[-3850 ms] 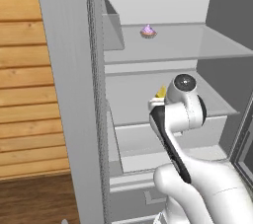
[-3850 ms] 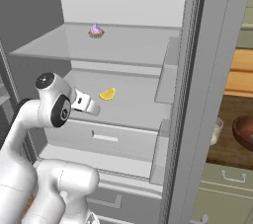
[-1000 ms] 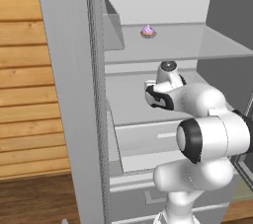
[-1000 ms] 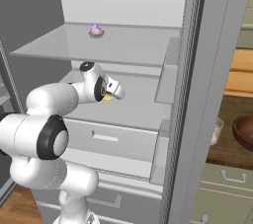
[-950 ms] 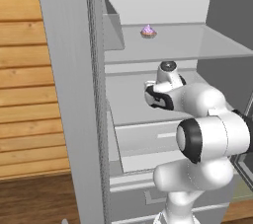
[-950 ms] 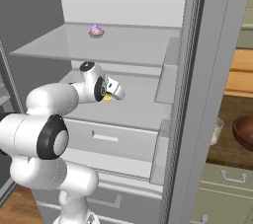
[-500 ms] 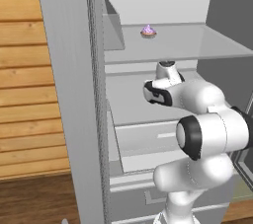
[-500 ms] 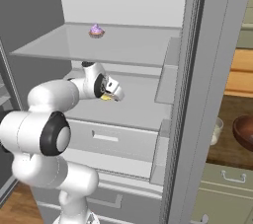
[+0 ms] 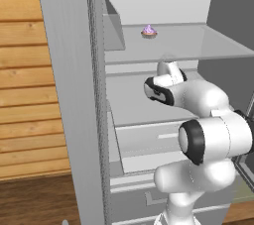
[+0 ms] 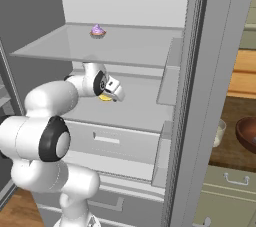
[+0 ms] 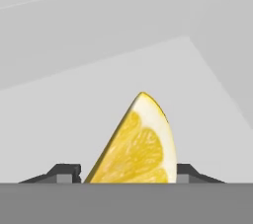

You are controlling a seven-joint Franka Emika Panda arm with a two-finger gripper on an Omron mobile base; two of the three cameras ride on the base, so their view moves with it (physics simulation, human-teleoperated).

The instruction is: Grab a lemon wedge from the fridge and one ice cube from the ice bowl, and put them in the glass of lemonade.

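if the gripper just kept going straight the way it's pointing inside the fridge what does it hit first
The lemon wedge. In the hand view it sits dead ahead of the gripper, between the two fingertips, which stand apart on either side of it. Whether they already touch it is unclear. Behind it lies the fridge shelf.

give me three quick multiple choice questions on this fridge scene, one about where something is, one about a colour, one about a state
1. Where is the cupcake?
A. on the glass shelf above the gripper
B. in a lower drawer
C. on the floor

2. What colour is the lemon wedge?
A. green
B. bright yellow
C. red

3. How does the gripper stand to the wedge?
A. far away from it
B. a fingertip on each side of it
C. under the shelf

Answers:
1 A, the right base view shows it on the upper shelf of the fridge.
2 B, the hand view shows yellow flesh.
3 B, dark fingertips flank the wedge.
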